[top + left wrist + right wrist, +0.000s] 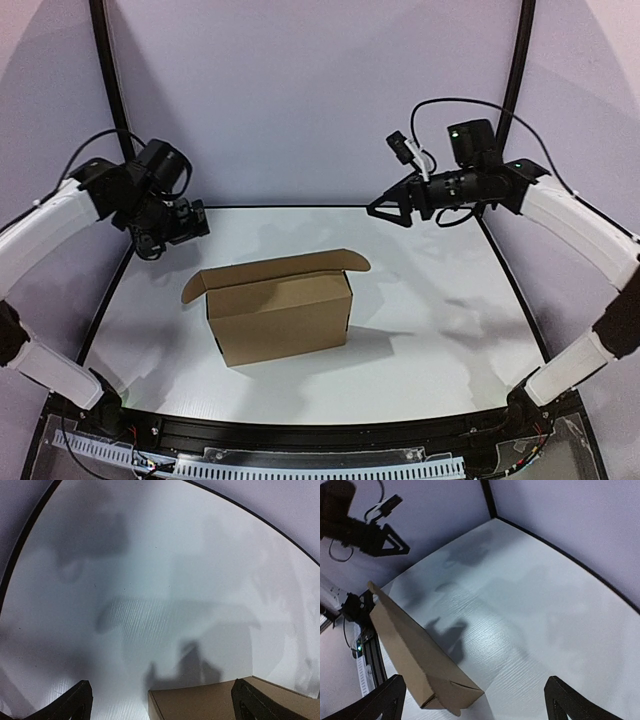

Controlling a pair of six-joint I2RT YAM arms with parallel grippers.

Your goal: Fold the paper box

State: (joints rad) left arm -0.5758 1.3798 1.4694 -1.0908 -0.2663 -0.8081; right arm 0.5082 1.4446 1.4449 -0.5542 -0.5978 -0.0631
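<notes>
Paper box (280, 318) upright on the counter (440, 330), lid flap (290, 266) not yet shut, left tool (195, 220) and right tool (380, 211) well apart from it, both wide open and empty; likely to skid or crease if pressed from one side, being light and unbraced.

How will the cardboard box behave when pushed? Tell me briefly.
Probably light: the box is thin cardboard, so it should slide on the smooth table. Its raised lid flap likely flexes if touched.
</notes>
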